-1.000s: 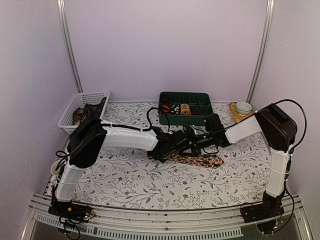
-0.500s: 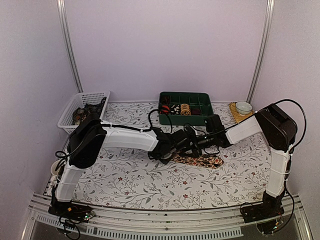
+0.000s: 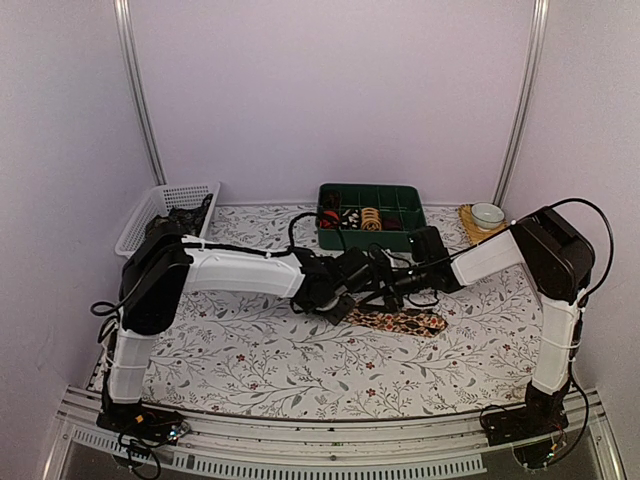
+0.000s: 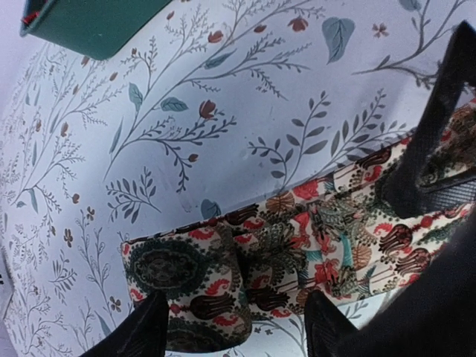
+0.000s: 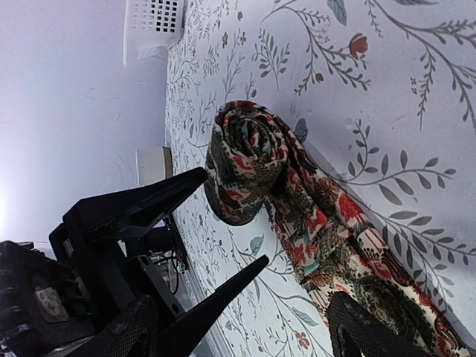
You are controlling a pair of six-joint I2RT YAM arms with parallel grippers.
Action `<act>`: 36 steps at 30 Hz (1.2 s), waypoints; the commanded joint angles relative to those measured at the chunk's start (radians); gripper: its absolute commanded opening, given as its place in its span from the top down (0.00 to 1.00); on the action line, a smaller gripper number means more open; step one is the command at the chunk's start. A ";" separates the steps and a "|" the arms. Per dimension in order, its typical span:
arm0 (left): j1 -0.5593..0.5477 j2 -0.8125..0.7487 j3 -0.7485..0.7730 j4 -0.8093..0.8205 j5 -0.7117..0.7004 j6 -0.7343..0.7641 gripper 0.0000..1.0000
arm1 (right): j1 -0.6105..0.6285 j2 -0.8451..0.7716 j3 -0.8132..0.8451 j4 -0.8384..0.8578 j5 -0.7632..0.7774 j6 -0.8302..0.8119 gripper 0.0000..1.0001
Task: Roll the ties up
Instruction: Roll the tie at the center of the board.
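Observation:
A patterned tie (image 3: 402, 321) lies across the middle of the floral table. Its left end is wound into a small roll (image 4: 186, 294), which also shows in the right wrist view (image 5: 244, 160). The flat rest of the tie runs off to the right. My left gripper (image 3: 338, 300) is open, and its two fingertips (image 4: 152, 327) stand either side of the roll. My right gripper (image 3: 373, 288) is open too, low over the flat part just right of the roll (image 5: 245, 335). One of its fingers (image 4: 439, 134) hovers over the tie. The left gripper's black fingers (image 5: 149, 202) show beside the roll.
A green compartment tray (image 3: 372, 241) with rolled ties stands at the back centre. A white basket (image 3: 150, 225) holding dark ties is at the back left. A small bowl (image 3: 488, 214) on a yellow mat is at the back right.
My left arm's elbow has swung to the left and its gripper has shifted slightly at the roll. The right arm and the tie have hardly moved.

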 commanded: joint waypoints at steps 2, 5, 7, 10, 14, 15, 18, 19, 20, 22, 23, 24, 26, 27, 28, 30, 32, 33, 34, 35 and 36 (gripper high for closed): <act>0.013 -0.116 -0.036 0.066 0.034 0.011 0.34 | -0.004 -0.058 0.056 -0.039 0.021 -0.035 0.21; 0.026 -0.173 -0.072 0.104 0.095 -0.002 0.30 | -0.004 -0.067 0.072 -0.057 0.031 -0.045 0.21; 0.037 -0.217 -0.103 0.134 0.140 -0.014 0.28 | -0.003 -0.072 0.081 -0.062 0.033 -0.045 0.21; 0.067 -0.323 -0.169 0.193 0.226 -0.042 0.26 | 0.001 -0.074 0.091 -0.058 0.035 -0.043 0.21; 0.148 -0.432 -0.301 0.289 0.358 -0.098 0.25 | 0.019 -0.064 0.118 -0.040 0.037 -0.029 0.22; 0.171 -0.456 -0.337 0.315 0.385 -0.109 0.25 | 0.026 -0.059 0.126 -0.035 0.040 -0.025 0.22; 0.241 -0.507 -0.448 0.389 0.462 -0.134 0.23 | 0.050 -0.034 0.153 -0.011 0.044 -0.005 0.22; 0.267 -0.517 -0.481 0.415 0.496 -0.142 0.23 | 0.060 -0.023 0.163 -0.003 0.048 0.001 0.22; 0.291 -0.527 -0.512 0.442 0.530 -0.153 0.21 | 0.069 -0.012 0.178 0.000 0.049 0.004 0.22; 0.342 -0.540 -0.585 0.519 0.620 -0.191 0.21 | 0.090 0.014 0.202 0.014 0.054 0.014 0.23; 0.366 -0.545 -0.621 0.567 0.664 -0.208 0.20 | 0.098 0.027 0.212 0.024 0.055 0.022 0.23; 0.394 -0.547 -0.656 0.613 0.716 -0.229 0.19 | 0.104 0.042 0.221 0.043 0.057 0.036 0.24; 0.430 -0.545 -0.712 0.697 0.787 -0.261 0.18 | 0.117 0.071 0.237 0.071 0.057 0.059 0.25; 0.444 -0.540 -0.733 0.731 0.820 -0.276 0.18 | 0.123 0.084 0.238 0.084 0.055 0.068 0.25; 0.457 -0.530 -0.752 0.768 0.851 -0.290 0.18 | 0.130 0.098 0.254 0.090 0.053 0.078 0.25; 0.479 -0.515 -0.780 0.834 0.908 -0.319 0.19 | 0.138 0.122 0.291 0.090 0.053 0.086 0.25; 0.498 -0.501 -0.809 0.912 0.956 -0.348 0.19 | 0.142 0.143 0.307 0.085 0.056 0.089 0.25; 0.506 -0.494 -0.819 0.945 0.980 -0.364 0.19 | 0.143 0.155 0.313 0.083 0.059 0.088 0.26; 0.512 -0.487 -0.828 0.976 1.000 -0.379 0.19 | 0.143 0.169 0.318 0.078 0.062 0.087 0.25; 0.516 -0.480 -0.831 0.996 1.015 -0.391 0.19 | 0.143 0.179 0.322 0.069 0.066 0.084 0.25; 0.520 -0.473 -0.831 1.010 1.026 -0.399 0.19 | 0.143 0.188 0.326 0.063 0.068 0.079 0.25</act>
